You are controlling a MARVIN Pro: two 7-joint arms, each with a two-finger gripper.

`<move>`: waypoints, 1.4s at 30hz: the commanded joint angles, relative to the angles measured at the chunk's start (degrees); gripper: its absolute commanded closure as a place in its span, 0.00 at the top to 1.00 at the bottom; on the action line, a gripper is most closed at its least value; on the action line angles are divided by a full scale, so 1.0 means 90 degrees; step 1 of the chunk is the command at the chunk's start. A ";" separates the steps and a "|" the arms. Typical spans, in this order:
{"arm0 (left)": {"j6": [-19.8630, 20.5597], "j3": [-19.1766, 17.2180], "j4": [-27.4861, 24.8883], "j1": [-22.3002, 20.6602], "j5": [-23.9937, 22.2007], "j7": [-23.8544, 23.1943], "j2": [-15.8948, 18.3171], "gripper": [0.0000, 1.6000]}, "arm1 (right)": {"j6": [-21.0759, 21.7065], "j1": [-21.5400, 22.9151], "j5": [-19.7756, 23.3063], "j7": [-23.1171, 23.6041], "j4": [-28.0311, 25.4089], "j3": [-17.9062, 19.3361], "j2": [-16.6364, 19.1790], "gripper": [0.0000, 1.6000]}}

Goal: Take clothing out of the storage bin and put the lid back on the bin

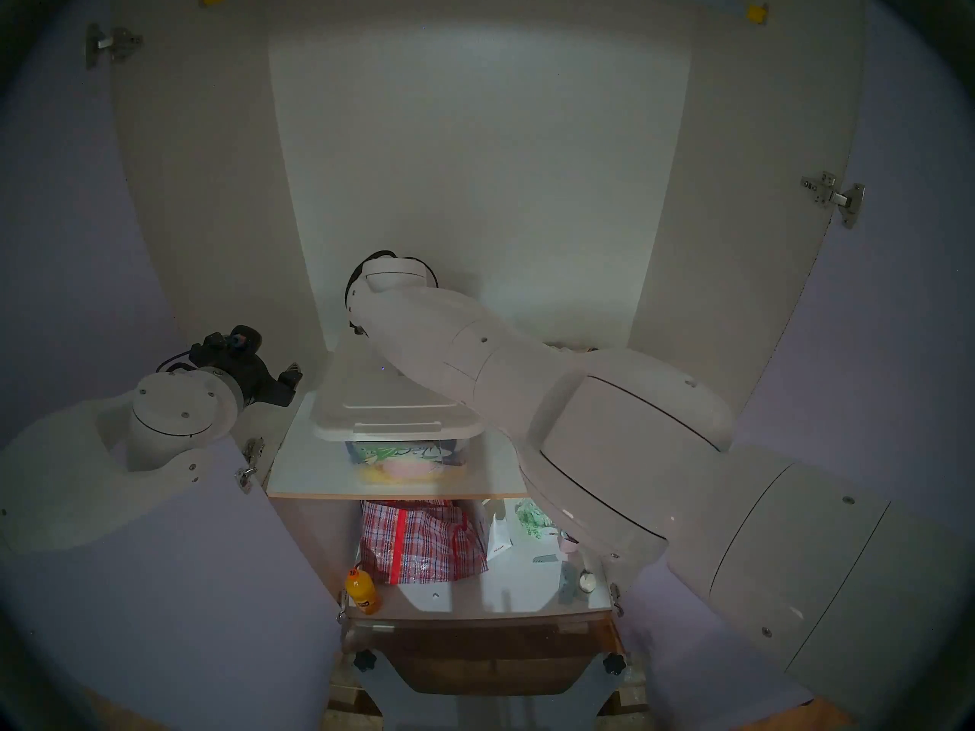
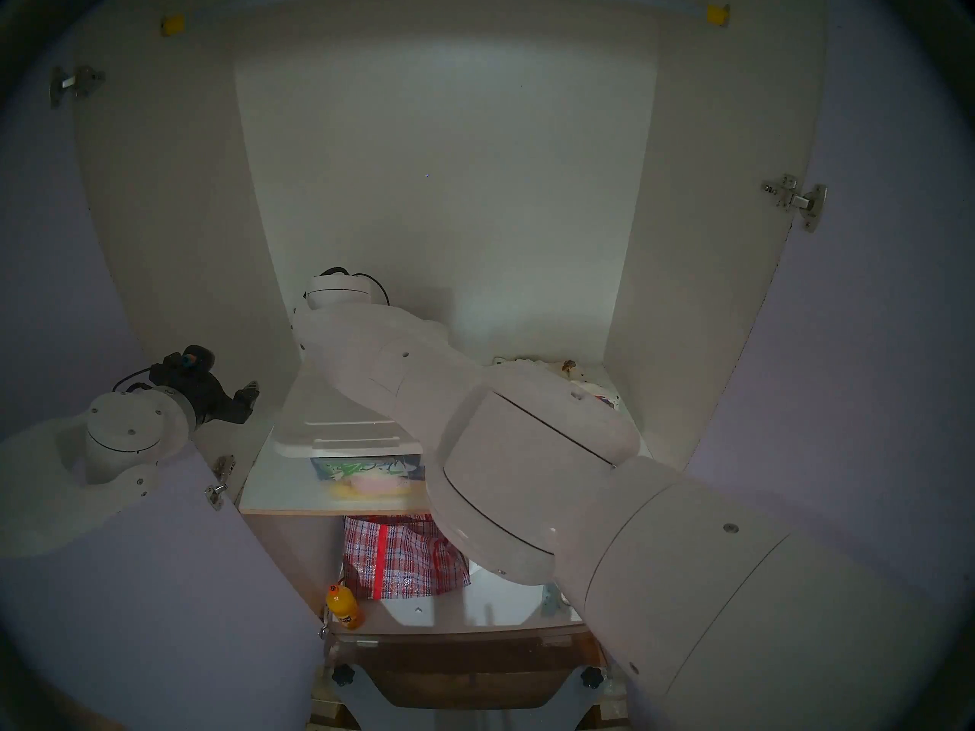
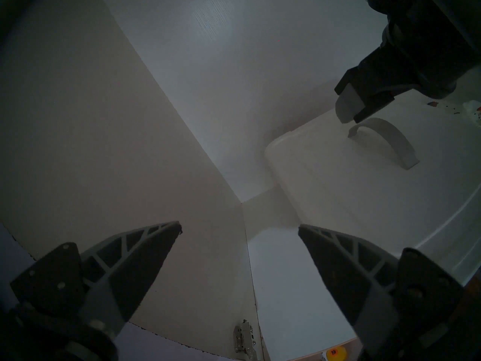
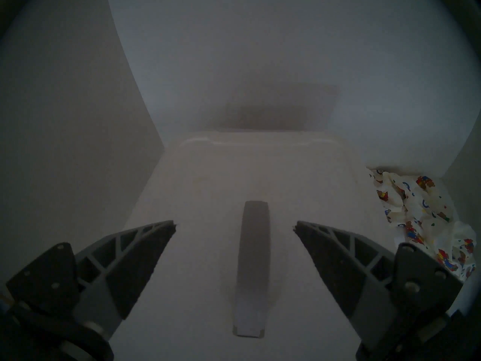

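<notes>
Upper cupboard shelf: clear storage bin with the white lid seated on it, folded coloured fabrics visible through its front wall. The printed clothing lies crumpled on the shelf beside the bin's right side. Right hand spread wide above the lid's grey strap handle, holding nothing; left hand likewise wide and empty, left of the bin.

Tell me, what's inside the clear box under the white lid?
Through the storage bin's clear front, folded cloth shows: green-and-white print, pink, yellow. The lid covers the top, hiding everything further back.
</notes>
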 commanded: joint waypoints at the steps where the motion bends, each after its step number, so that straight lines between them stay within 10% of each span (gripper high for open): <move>1: -0.0049 -0.0171 -0.0070 -0.0182 0.0032 0.0019 0.0038 1.00 | -0.0151 0.0366 -0.0038 0.0149 0.0008 0.0049 0.0043 1.00; 25: -0.0045 -0.0172 -0.0078 -0.0291 0.0030 0.0022 0.0024 1.00 | -0.0254 0.0509 -0.0160 0.1188 0.0347 -0.0005 0.1787 1.00; 42: -0.0043 -0.0166 -0.0078 -0.0316 0.0029 0.0021 0.0020 1.00 | -0.0301 0.0430 -0.0281 0.1808 0.0493 -0.0118 0.1903 1.00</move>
